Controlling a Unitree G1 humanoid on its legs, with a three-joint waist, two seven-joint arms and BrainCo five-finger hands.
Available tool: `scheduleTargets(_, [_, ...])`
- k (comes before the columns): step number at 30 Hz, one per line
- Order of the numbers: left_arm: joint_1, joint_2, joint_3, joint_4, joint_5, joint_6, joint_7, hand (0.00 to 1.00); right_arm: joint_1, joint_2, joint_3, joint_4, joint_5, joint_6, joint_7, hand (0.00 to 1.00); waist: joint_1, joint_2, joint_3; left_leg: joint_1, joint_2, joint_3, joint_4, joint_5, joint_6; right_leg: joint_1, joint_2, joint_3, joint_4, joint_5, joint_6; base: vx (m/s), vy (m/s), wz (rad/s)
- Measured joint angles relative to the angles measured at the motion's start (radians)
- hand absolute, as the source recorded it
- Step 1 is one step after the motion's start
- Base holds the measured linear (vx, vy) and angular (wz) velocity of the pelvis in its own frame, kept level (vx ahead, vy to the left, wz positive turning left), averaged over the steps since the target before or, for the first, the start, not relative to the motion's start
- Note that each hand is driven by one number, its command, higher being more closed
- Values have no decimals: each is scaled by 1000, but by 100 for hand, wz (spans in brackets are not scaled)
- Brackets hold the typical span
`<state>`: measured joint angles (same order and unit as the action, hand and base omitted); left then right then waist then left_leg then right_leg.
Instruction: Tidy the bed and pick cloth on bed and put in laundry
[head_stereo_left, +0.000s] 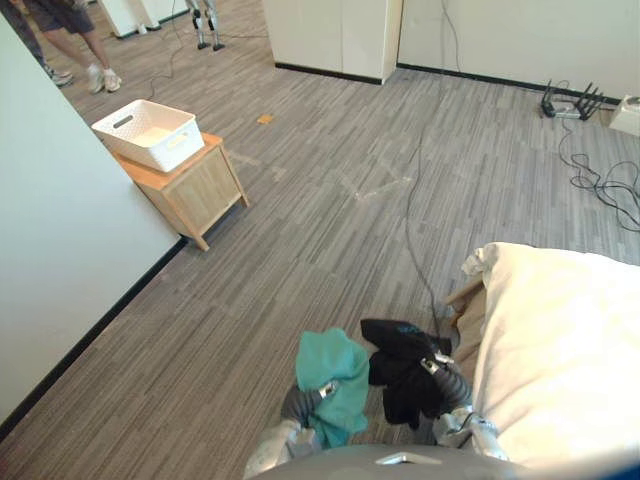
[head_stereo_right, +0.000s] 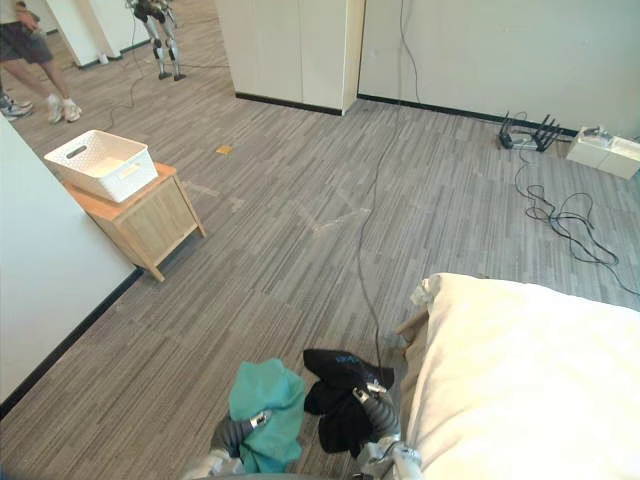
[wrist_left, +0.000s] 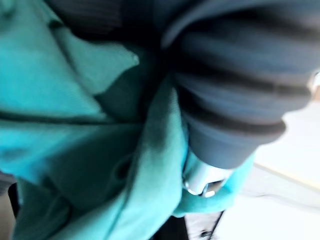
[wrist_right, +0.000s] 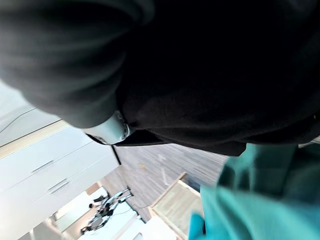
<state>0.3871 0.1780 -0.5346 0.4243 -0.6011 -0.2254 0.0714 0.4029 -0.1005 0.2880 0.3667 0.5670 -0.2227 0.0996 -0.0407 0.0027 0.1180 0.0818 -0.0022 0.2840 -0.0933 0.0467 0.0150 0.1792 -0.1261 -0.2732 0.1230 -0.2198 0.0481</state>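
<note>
1. Fingers: can't tell on either hand, they're buried in cloth. The left hand has the teal cloth and the right hand has the black cloth, both off the floor.
2. The bed edge is just beside the right hand.
3. There's lots of carpet between the hands and the white basket on the wooden cabinet.

Two cloths were near: one teal cloth left, one black cloth right. One white basket and one wooden cabinet stood far left, one bed near right, one person far left
</note>
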Motion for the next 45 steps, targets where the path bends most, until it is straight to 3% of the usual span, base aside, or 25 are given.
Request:
scheduleTargets(2, [4,0,-24,-14,-17,-7,22,100,25,-6,12,0,2,5,-23,100,-6,2,17,-71,23,15,148,-74,-11,-8,-5,5,1,-6,-5,-27,10,-4])
scheduleTargets(3, [0,-14,-23,-20,-20,-24,22,100,28,-25,23,-5,3,11,-31,100,5,21,41,-119,60,33,292,-150,-16,-4,5,16,7,-5,-6,-1,18,-32])
scheduleTargets(6, [-2,-17,-14,-20,-42,-31,22,100,36,-46,45,-28,3,14,-38,100,3,50,58,-148,104,37,431,-217,-23,12,20,48,16,-9,-7,39,53,-29])
scheduleTargets(11, [-5,-14,-6,-32,-58,-35,23,100,74,-37,80,-105,-2,14,-41,100,-1,31,76,-108,99,50,431,-210,-19,45,15,77,-1,-10,-5,104,-21,-17])
scheduleTargets(13, [-8,-16,-14,-33,-63,-37,24,100,77,-37,84,-105,-3,14,-42,100,2,5,101,-148,98,62,529,-215,-31,86,-9,88,-22,-3,-2,136,21,-17])
scheduleTargets(14, [-3,-20,-34,-40,-79,-39,25,100,72,-49,80,-105,-3,13,-43,100,6,13,99,-145,66,30,405,-220,-39,88,-19,103,-31,0,4,128,75,-31])
scheduleTargets(15, [-3,-19,-57,-45,-87,-43,28,100,79,-63,80,-97,-4,11,-43,100,2,35,98,-138,71,28,330,-118,-1,82,-14,110,-45,-1,11,107,98,-35])
scheduleTargets(16, [-5,-18,-58,-38,-87,-43,33,100,73,-66,83,-79,-4,11,-43,100,3,30,95,-133,64,42,324,-114,-3,82,-22,118,-53,1,15,115,102,-28])
scheduleTargets(21, [-35,-4,-45,-35,-130,-56,47,100,64,-55,111,-67,-28,-2,-41,100,6,1,104,-149,56,73,350,-165,9,68,-44,122,-50,2,37,118,40,-13])
scheduleTargets(24, [-32,-23,-48,-33,-129,-59,47,100,70,-57,99,-62,-41,-4,-38,100,19,-7,102,-157,56,84,396,-248,18,8,-67,124,106,-41,94,76,77,-10])
scheduleTargets(26, [-18,-29,-48,-28,-124,-73,46,100,81,-44,104,-63,-42,-14,-37,100,35,-24,84,-119,18,89,376,-271,34,-174,-143,122,513,-46,133,197,176,6])
scheduleTargets(27, [-3,-19,-48,-34,-120,-90,52,100,88,-33,105,-63,-42,-21,-37,100,33,-57,84,-88,-17,82,359,-283,46,-262,-202,123,707,24,132,200,137,22])
scheduleTargets(28, [0,-16,-50,-34,-118,-100,57,100,92,-26,105,-63,-43,-25,-37,100,31,-63,83,-64,-27,71,351,-287,52,-294,-221,125,780,83,126,252,133,35])
scheduleTargets(29, [4,-17,-53,-30,-117,-111,63,100,95,-23,113,-66,-45,-34,-37,100,25,-43,82,-27,-30,50,336,-293,67,-338,-230,124,887,90,89,269,110,43])
scheduleTargets(31, [6,-6,-53,-27,-118,-130,70,100,97,-23,126,-69,-64,-48,-35,100,18,-49,83,25,-26,-2,310,-298,68,-381,-213,97,943,6,65,280,62,60])
scheduleTargets(32, [4,-5,-53,-16,-119,-135,73,100,99,-23,136,-74,-65,-58,-35,100,5,-49,83,62,-17,-35,288,-296,63,-405,-192,66,924,-39,57,307,-27,73])
scheduleTargets(34, [3,-4,-54,-5,-119,-131,89,100,99,-24,148,-76,-65,-75,-37,100,-6,-45,85,121,-4,-82,257,-295,59,-439,-168,17,842,-72,39,385,-76,92])
scheduleTargets(36, [-13,-5,-54,16,-119,-122,91,100,96,-24,156,-76,-64,-90,-41,100,-8,-34,93,185,20,-137,242,-302,53,-471,-132,-15,659,-63,29,352,-133,91])
scheduleTargets(38, [-23,-6,-53,30,-119,-105,92,100,92,-22,158,-74,-65,-101,-42,100,-22,-24,98,216,43,-175,240,-320,27,-475,-103,-12,465,6,24,363,-204,93])
scheduleTargets(39, [-24,5,-54,32,-119,-102,91,100,92,-16,160,-71,-69,-110,-45,100,-28,-25,100,254,56,-206,236,-362,-30,-455,-83,19,263,218,10,528,-330,95])
scheduleTargets(40, [-32,1,-55,42,-119,-98,91,100,83,-16,156,-67,-71,-115,-47,100,-30,-17,101,267,67,-218,237,-374,-45,-441,-69,17,267,243,-55,533,-328,71])
scheduleTargets(41, [-38,-13,-55,51,-120,-93,92,100,67,-26,153,-59,-72,-116,-54,100,-21,7,108,270,85,-217,239,-376,-48,-439,-53,9,275,240,-56,453,-321,23])
scheduleTargets(42, [-38,-16,-57,45,-120,-101,88,100,66,-31,153,-82,-81,-120,-71,100,-18,34,125,268,94,-213,251,-355,-66,-459,-67,8,368,172,-74,254,-200,18])
scheduleTargets(44, [-37,-18,-56,54,-124,-103,88,100,68,-31,157,-97,-83,-122,-75,100,-35,40,132,269,104,-213,255,-350,-74,-489,-86,-4,454,99,-82,247,-223,33])
scheduleTargets(45, [-42,-19,-54,69,-132,-109,88,100,64,-33,161,-110,-86,-118,-77,100,-40,42,133,259,116,-212,279,-351,-74,-498,-82,-19,498,32,-71,269,-243,25])
